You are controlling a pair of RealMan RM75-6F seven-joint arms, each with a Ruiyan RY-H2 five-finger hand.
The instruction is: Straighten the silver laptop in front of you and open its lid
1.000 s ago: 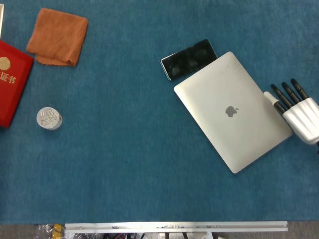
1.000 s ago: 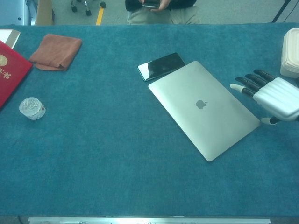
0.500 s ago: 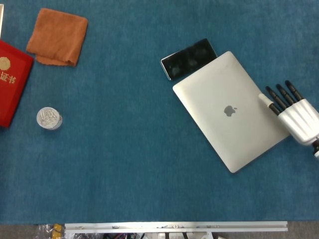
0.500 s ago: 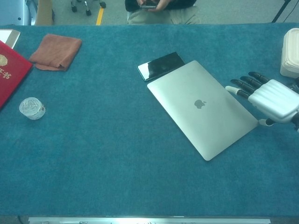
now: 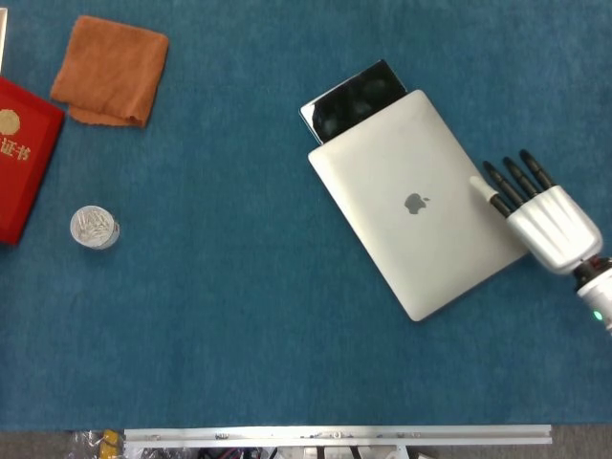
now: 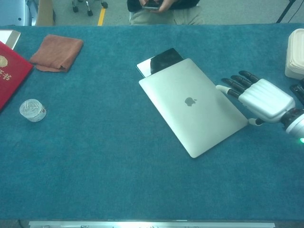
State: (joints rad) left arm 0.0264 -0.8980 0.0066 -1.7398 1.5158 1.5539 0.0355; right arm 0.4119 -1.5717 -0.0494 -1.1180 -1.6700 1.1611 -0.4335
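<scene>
The right hand (image 5: pixel 545 222) lies at the right side of the blue-green felt tabletop (image 5: pixel 239 316), its fingers (image 5: pixel 507 182) stretched out straight and close together, holding nothing; the fingertips reach the right-hand edge of the closed silver laptop (image 5: pixel 411 215) with its apple mark on the lid, and whether they press on it or only touch it cannot be told. The laptop lies flat just to the left of that hand, skewed on the table, its long edges running diagonally rather than square to the table front, lid down. Beyond the laptop from the hand, at its far-left corner, a black glossy phone-like slab (image 5: pixel 346 98) lies flat, partly tucked under or against the laptop's far edge, so it sits directly against the machine on that side. Well away to the left of the hand are a small round clear-lidded container (image 5: pixel 94 228), a folded rust-orange cloth (image 5: pixel 110 69) further back, and a red booklet with gold lettering (image 5: pixel 21 158) at the table's left edge. In the chest view a pale ribbed white object (image 6: pixel 295 53) stands behind the hand at the right edge. The left hand shows in neither view.
</scene>
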